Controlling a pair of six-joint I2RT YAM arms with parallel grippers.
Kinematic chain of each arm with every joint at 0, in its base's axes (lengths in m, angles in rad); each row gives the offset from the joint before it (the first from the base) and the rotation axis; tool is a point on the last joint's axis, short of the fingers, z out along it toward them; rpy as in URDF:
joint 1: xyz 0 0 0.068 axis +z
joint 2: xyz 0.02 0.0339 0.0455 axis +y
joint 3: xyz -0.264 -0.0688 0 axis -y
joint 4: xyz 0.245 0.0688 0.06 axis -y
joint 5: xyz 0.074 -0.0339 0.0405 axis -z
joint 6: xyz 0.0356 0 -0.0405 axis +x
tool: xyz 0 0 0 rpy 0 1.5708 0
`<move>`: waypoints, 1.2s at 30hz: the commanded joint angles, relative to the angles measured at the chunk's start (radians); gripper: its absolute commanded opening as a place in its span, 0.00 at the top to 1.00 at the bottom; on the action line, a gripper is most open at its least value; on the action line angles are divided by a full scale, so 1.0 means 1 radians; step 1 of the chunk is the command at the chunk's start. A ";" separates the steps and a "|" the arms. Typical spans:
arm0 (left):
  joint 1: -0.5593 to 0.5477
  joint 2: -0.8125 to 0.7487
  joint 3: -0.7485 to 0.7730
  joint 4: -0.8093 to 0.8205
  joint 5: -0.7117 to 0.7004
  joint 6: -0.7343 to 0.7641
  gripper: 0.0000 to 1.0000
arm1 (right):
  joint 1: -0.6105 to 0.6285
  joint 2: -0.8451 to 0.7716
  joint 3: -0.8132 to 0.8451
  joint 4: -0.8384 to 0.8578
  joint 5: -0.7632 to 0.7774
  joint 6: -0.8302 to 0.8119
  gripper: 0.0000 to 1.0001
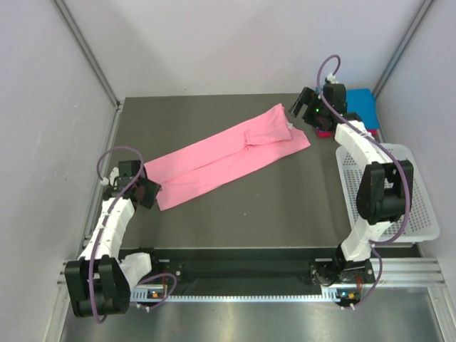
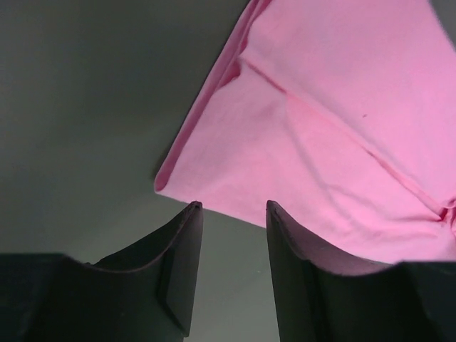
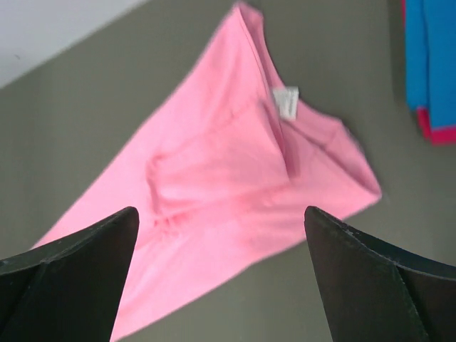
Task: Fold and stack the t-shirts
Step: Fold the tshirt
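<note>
Left gripper (image 1: 147,189) sits low at the near-left, right at the near end of the pink shirt (image 1: 228,153). Left wrist view: fingers (image 2: 184,249) partly apart, bare table (image 1: 285,206) showing in the gap, nothing between them. The right fingertip overlaps the shirt's hem in that view; can't tell if it touches.

Basket (image 1: 422,210): white mesh, along the right edge of the table, just beside the right arm. The arm's elbow hangs over its near-left part in the top view. All three shirts lie on the table, outside it.

Pink shirt: folded lengthwise into a long strip, flat on the table, running diagonally from near-left to far-right. Far end is wider, with a sleeve fold and a white tag (image 3: 286,103) showing.

Right gripper (image 1: 302,111) is above the far end of the strip, jaws wide open, holding nothing. Right wrist view shows the cloth well below and between the fingers (image 3: 107,249).

Far-right corner: blue shirt (image 1: 363,103), folded, lying on top of the magenta shirt (image 3: 436,132). Only a magenta edge sticks out beneath. That stack is apart from the pink strip, behind the right gripper.
</note>
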 commanded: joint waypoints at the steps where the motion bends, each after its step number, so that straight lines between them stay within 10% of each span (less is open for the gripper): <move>1: 0.005 0.025 -0.048 -0.002 0.060 -0.062 0.54 | 0.006 -0.053 -0.078 -0.006 -0.040 0.101 0.00; 23: 0.004 0.041 -0.190 0.118 -0.023 -0.059 0.59 | 0.049 -0.038 -0.129 -0.086 0.055 0.161 0.00; 36: 0.004 0.056 -0.255 0.210 0.033 -0.036 0.86 | 0.057 -0.053 -0.144 -0.098 0.082 0.163 0.00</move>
